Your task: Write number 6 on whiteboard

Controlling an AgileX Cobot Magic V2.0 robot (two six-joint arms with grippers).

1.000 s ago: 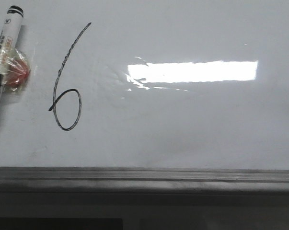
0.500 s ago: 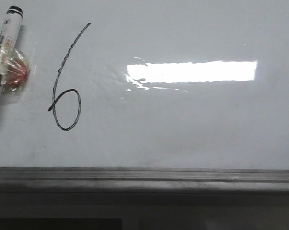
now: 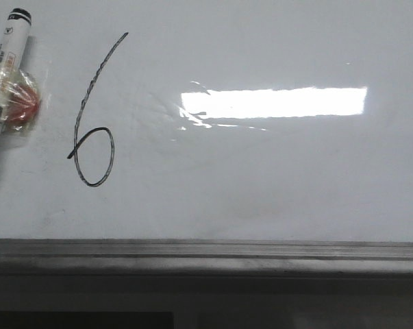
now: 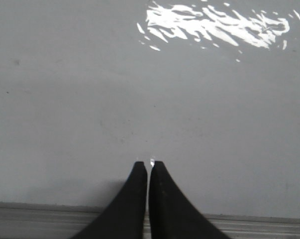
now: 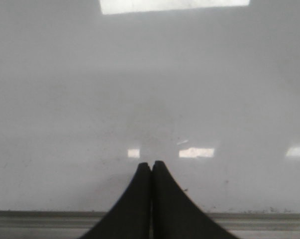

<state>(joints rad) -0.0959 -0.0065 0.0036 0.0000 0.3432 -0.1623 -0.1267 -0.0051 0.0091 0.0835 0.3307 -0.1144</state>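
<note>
Almost nothing moved since earlier frames — number 6 (image 3: 93, 116) and marker (image 3: 2, 82) shifted barely, looked like slight camera drift. You had finished digit: slanted stroke plus closed loop, upper left of whiteboard (image 3: 274, 185). Marker lay at far left edge, beside red object (image 3: 22, 103). Left gripper (image 4: 148, 165) and right gripper (image 5: 151, 164) — jaws pressed together, holding nothing. Task looked complete.
</note>
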